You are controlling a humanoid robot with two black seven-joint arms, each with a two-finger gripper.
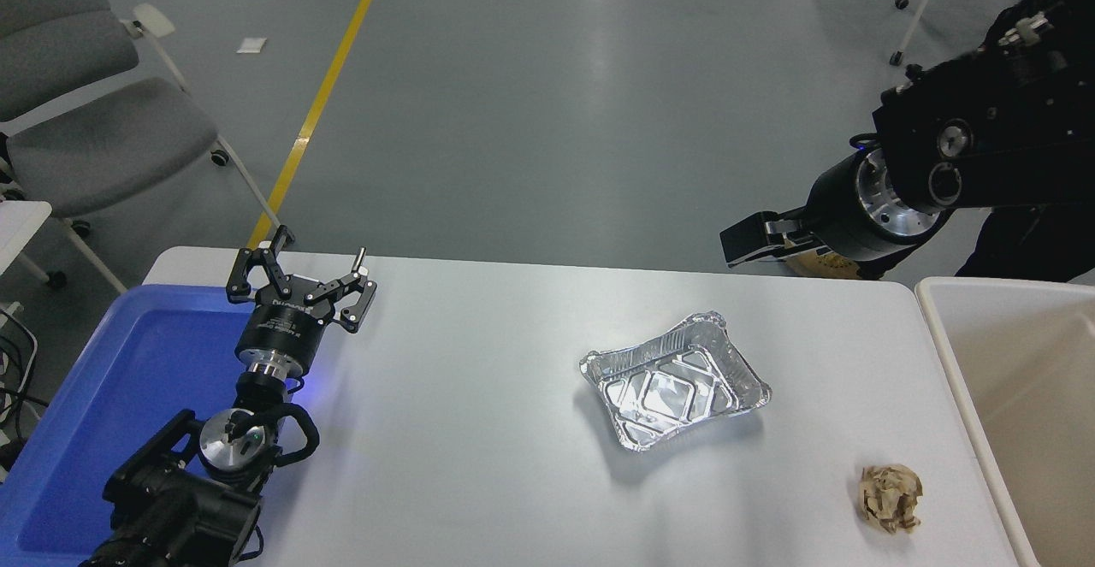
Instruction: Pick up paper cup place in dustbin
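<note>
Paper cup isn't plainly visible on the counter; a tan bit under the right tool at 2 o'clock may be it, and that tool's opening can't be made out. Probably light and crushable, so grip the sidewall gently. Dustbin at 3 o'clock. Left tool at 9 o'clock is spread wide and empty.

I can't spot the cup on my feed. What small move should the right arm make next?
Probably hold the right gripper where it hangs past the table's far edge: no cup shows anywhere on the table, around the foil tray or the paper ball.
</note>
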